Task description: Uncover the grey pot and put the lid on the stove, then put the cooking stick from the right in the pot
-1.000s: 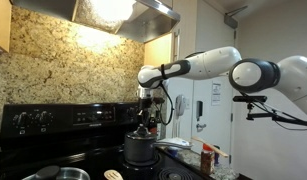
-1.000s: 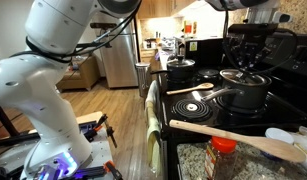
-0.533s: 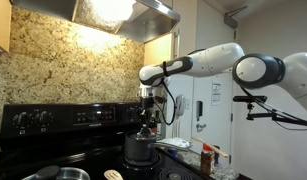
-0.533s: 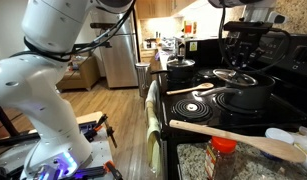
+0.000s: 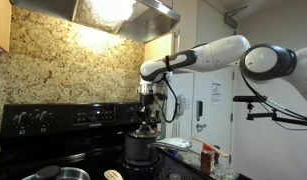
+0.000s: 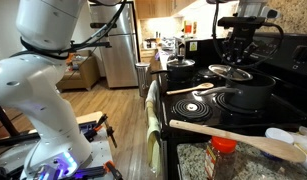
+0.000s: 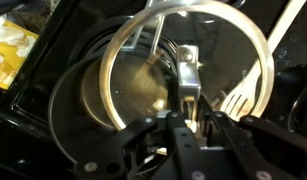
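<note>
My gripper [image 6: 236, 58] is shut on the small knob of the lid [image 6: 230, 71], a glassy lid with a metal rim, and holds it in the air above and a little beside the grey pot [image 6: 244, 96]. In the wrist view the fingers of the gripper [image 7: 188, 105] clamp the knob, and the lid [image 7: 138, 70] hangs over the open pot [image 7: 73, 105]. The pot [image 5: 140, 149] stands on the black stove [image 5: 63, 117] under the gripper [image 5: 145, 124]. The pale cooking stick [image 6: 228, 133] lies on the counter beside the stove.
A dark second pot [image 6: 180, 70] stands on a far burner. A short pale utensil [image 6: 188, 90] lies on the stove's front, and a slotted pale utensil [image 7: 238, 100] shows past the lid. A spice bottle [image 6: 223, 157] stands by the cooking stick. A towel [image 6: 153, 115] hangs on the oven's front.
The lid has come off the grey pot. My gripper has carried it upward and a little sideways, away from the pot's centre. The pot stays in place.
</note>
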You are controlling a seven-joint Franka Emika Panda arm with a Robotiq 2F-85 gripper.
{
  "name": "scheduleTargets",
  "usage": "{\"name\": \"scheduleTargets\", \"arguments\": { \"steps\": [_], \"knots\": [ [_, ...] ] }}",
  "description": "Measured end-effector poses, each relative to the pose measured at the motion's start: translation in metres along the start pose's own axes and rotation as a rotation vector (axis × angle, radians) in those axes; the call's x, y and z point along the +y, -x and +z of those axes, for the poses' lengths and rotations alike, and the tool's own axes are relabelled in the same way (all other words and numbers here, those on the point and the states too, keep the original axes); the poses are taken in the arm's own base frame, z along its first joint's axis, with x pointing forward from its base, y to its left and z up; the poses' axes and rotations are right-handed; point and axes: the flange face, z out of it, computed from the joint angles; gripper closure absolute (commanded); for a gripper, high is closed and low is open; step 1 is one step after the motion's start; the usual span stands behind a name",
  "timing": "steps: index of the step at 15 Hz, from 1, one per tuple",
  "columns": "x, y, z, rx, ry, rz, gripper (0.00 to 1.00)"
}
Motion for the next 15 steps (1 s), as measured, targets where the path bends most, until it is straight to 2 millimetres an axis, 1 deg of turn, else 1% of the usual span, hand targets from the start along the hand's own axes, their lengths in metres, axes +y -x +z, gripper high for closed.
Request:
{"name": "scheduleTargets", "arguments": {
  "steps": [4, 6, 7, 8, 10, 13, 15],
  "knots": [
    [-0.034, 0.005, -0.03, 0.083, 0.036, -0.04, 0.88],
    [-0.054, 0.011, -0.034, 0.104, 0.043, -0.064, 0.88],
    [-0.064, 0.014, -0.032, 0.107, 0.042, -0.077, 0.88],
    [-0.075, 0.018, -0.027, 0.106, 0.04, -0.089, 0.88],
    [-0.093, 0.022, -0.008, 0.102, 0.025, -0.107, 0.88],
    [-0.112, 0.024, 0.035, 0.106, 0.001, -0.119, 0.88],
    [-0.12, 0.028, 0.062, 0.121, -0.012, -0.111, 0.88]
  ]
}}
